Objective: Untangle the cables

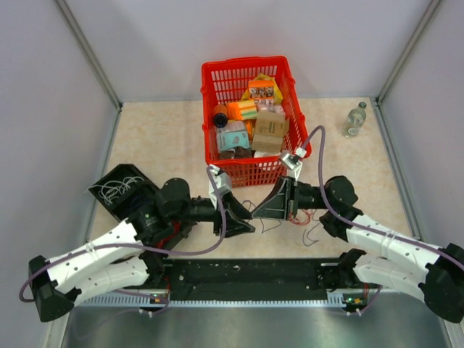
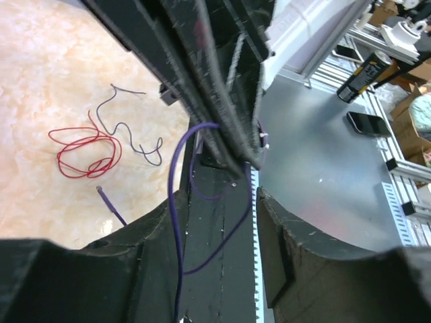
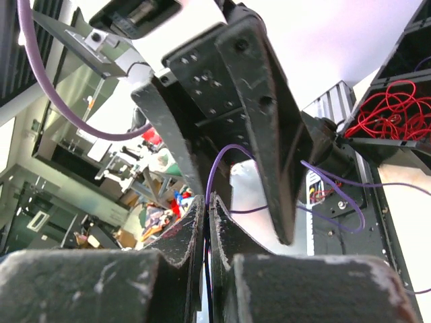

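The cables lie loose on the table: a red loop (image 2: 84, 151), a dark grey strand (image 2: 131, 134) and a purple end (image 2: 111, 205). From above, red and dark strands (image 1: 306, 217) show beside the right arm. My two grippers meet tip to tip in front of the basket. The right gripper (image 3: 207, 202) (image 1: 259, 212) is shut on a thin purple cable (image 3: 219, 165), which arches out of its tips. That purple cable (image 2: 176, 202) runs down between the fingers of my left gripper (image 2: 217, 202) (image 1: 246, 223). The left jaws stand apart around it, and the strand lies along the left finger.
A red basket (image 1: 210, 109) full of packets stands just behind the grippers. A small bottle (image 1: 354, 119) is at the back right. A black box (image 1: 119, 188) holding whitish wires sits at the left. More red wires (image 3: 394, 108) fill a black box.
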